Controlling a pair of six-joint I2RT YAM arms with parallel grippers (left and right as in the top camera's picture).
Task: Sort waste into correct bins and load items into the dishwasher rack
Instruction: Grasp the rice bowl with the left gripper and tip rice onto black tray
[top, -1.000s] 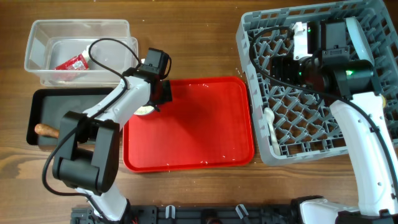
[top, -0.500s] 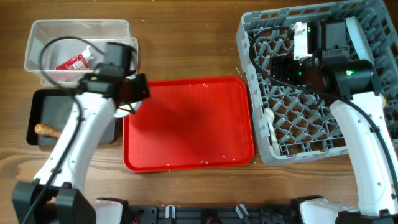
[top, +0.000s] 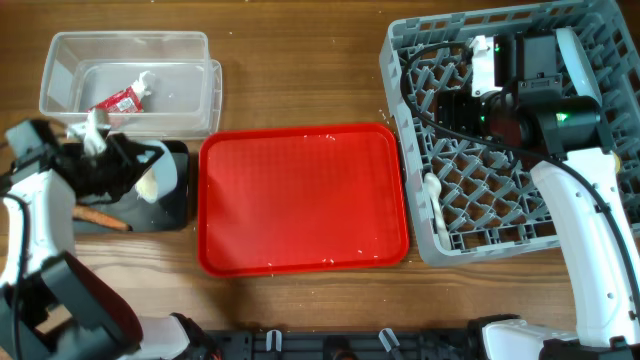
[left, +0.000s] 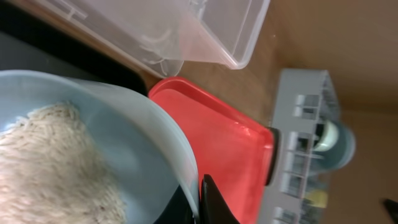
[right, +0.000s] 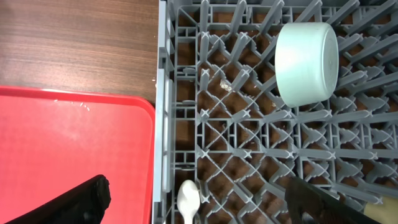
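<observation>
Having swung left off the flat, open red tray (top: 300, 200) in the last half-second, now grips the light blue bowl (left: 124, 143) by its rim in the left gripper (top: 135, 172), tilted above the matte black tray (top: 178, 205), rice grains (left: 50, 155) heaped inside. Just behind, clear thin-walled tub (top: 130, 45) with the red wrapper (top: 118, 98). Rightward, holds the right gripper (right: 202, 208) spread wide, unmoved, over the grey lattice rack (top: 410, 200), white spoon (right: 188, 198) near its left wall.

Table (top: 300, 80): tub (top: 125, 38), black tray (top: 172, 203), red tray (top: 300, 200), rack (top: 400, 150)

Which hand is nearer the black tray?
Left. The left hand hovers over the black tray, holding a bowl; the right hand is over the rack.
</observation>
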